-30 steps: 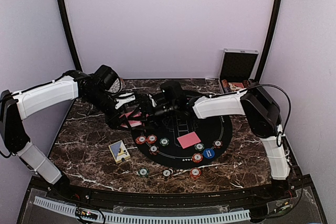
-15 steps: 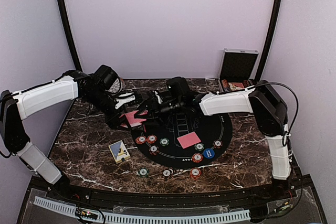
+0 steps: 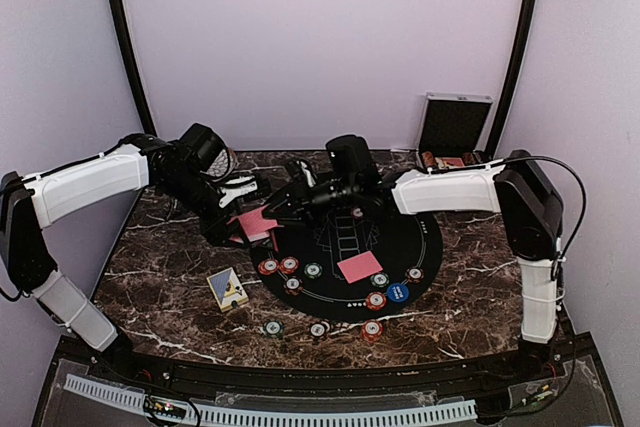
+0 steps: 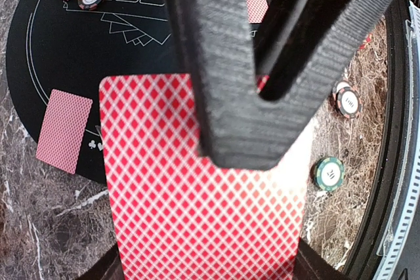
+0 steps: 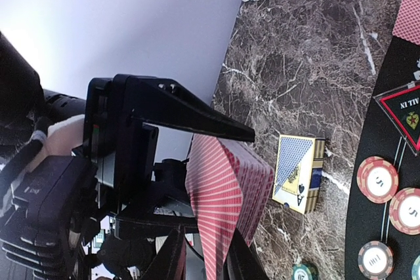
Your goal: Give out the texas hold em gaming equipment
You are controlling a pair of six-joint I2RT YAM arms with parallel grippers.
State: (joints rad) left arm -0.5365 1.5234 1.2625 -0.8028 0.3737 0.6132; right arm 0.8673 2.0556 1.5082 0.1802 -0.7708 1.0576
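My left gripper (image 3: 243,209) is shut on a deck of red-backed playing cards (image 3: 256,222), held above the table's left part. In the left wrist view the top card (image 4: 197,208) fills the frame under the black finger (image 4: 226,83). My right gripper (image 3: 287,204) reaches in from the right. Its jaws (image 5: 209,261) are pinched on the upper edge of the top card (image 5: 213,195), which bends away from the deck (image 5: 257,181). One card (image 3: 360,267) lies face down on the black round mat (image 3: 420,242). Several poker chips (image 3: 289,266) sit along the mat's near edge.
A blue and yellow card box (image 3: 228,288) lies on the marble left of the mat. Three chips (image 3: 318,329) sit near the front edge. An open silver case (image 3: 455,127) stands at the back right. Another card (image 4: 63,130) lies on the mat's edge.
The right gripper has narrowed onto the top card and the right arm has drawn back a little to the right. The left arm has held still with the deck.
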